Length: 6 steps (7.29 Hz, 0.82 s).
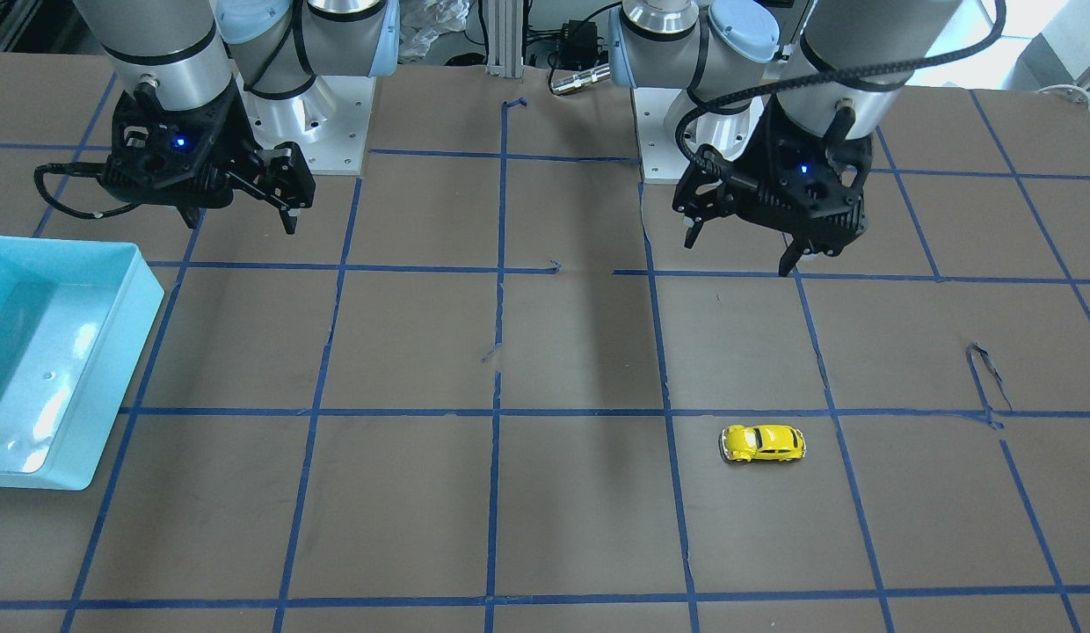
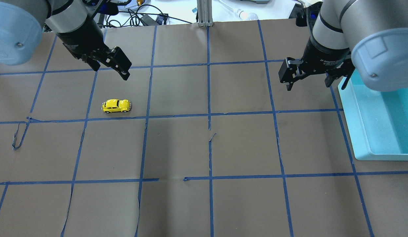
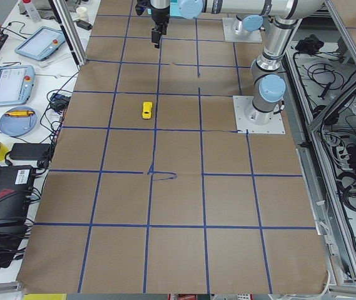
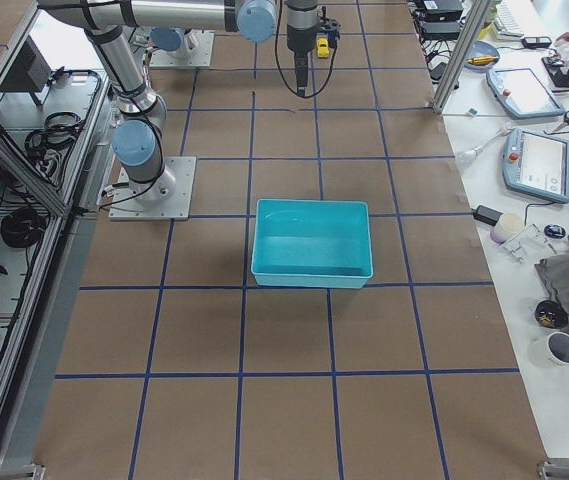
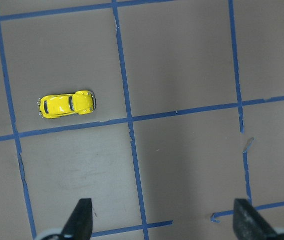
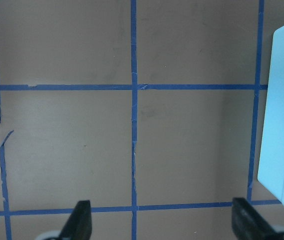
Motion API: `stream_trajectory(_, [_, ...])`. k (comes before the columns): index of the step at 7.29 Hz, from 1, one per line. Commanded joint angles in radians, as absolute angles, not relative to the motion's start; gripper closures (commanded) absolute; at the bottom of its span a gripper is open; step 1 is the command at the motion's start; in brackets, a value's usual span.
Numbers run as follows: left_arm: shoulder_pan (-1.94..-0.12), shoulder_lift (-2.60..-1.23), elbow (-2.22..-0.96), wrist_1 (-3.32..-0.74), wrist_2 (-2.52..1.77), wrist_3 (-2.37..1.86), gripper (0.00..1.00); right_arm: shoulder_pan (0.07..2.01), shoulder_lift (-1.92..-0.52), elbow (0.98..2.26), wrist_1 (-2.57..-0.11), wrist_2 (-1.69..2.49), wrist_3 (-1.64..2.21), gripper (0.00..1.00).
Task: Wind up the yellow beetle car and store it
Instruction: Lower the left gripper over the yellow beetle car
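Note:
The yellow beetle car [image 2: 116, 106] stands on its wheels on the brown table, on my left side. It also shows in the front view [image 1: 763, 443] and the left wrist view [image 5: 67, 105]. My left gripper [image 2: 110, 69] hangs open and empty above the table, apart from the car and closer to the robot base than it; the left wrist view shows both fingertips [image 5: 82, 212] spread wide. My right gripper [image 2: 316, 86] is open and empty, hovering beside the light blue bin [image 2: 347, 108]; it shows in the front view too [image 1: 242, 221].
The bin is empty [image 1: 149, 290] and sits at the table's right end [image 4: 312, 275]. Blue tape lines grid the brown paper cover, torn in places. The two arm bases [image 1: 316, 132] stand at the robot-side edge. Cables and devices lie beyond the table.

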<state>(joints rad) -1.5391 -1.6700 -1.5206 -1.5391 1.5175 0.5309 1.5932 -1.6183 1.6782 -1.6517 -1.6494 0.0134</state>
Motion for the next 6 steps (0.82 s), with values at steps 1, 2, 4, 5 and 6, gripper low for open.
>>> stream_trajectory(1, [-1.493,-1.768,-1.520,-1.534,1.525,0.986,0.00,1.592,-1.618,1.678,-1.651,-1.651,0.012,0.00])
stream_trajectory(2, [-1.476,-1.819,-1.523,-1.488,1.529,1.228,0.00,1.592,-1.618,1.678,-1.651,-1.651,0.011,0.00])
stream_trajectory(4, [-1.450,-1.920,-1.526,-1.381,1.615,1.575,0.00,1.594,-1.618,1.678,-1.651,-1.651,0.009,0.00])
stream_trajectory(5, [-1.450,-1.959,-1.526,-1.317,1.685,1.741,0.00,1.594,-1.618,1.678,-1.649,-1.652,0.009,0.00])
stream_trajectory(6, [-1.444,-1.991,-1.528,-1.274,1.692,1.832,0.00,1.592,-1.618,1.678,-1.649,-1.652,0.008,0.00])
